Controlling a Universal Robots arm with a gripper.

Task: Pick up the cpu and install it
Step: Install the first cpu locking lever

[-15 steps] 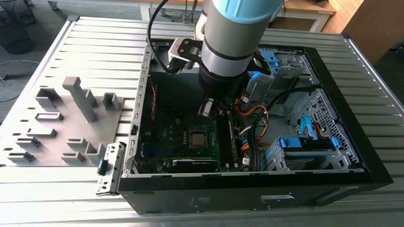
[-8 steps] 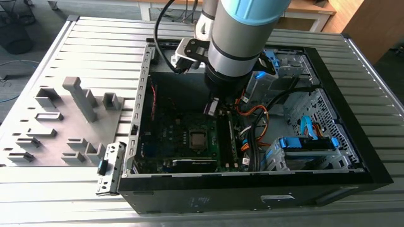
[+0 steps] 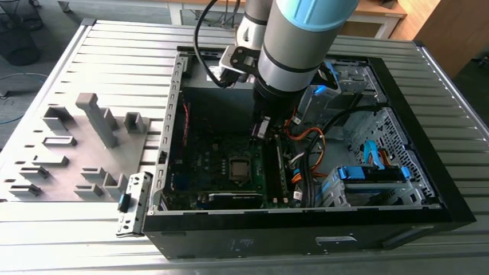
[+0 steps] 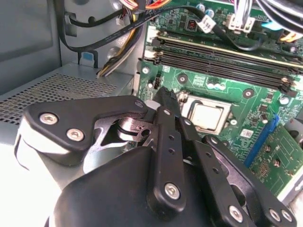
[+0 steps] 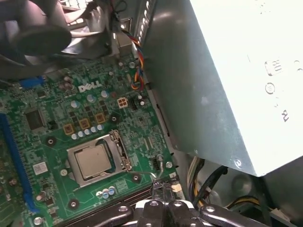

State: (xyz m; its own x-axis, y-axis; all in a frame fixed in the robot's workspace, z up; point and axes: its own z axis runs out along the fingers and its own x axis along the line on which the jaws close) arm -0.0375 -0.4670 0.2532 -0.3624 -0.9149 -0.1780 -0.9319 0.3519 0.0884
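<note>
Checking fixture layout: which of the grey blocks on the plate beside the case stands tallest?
The narrow upright block near the plate's far edge, on the exterior view's left of the case. It rises well above the low, stubby blocks around it.

The arm (image 3: 294,54) reaches into the open computer case (image 3: 306,226), above the cpu (image 3: 240,168) seated on the motherboard (image 3: 217,172).

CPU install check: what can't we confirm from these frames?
- Gripper fingertips: cut off by the frame edge in the first wrist view, hidden behind the gripper's own linkage in the second wrist view.
- Gripper, exterior view: only partly in view below the arm, dark and small.
- cpu sits in the socket; whether it is latched is too small to tell.
</note>
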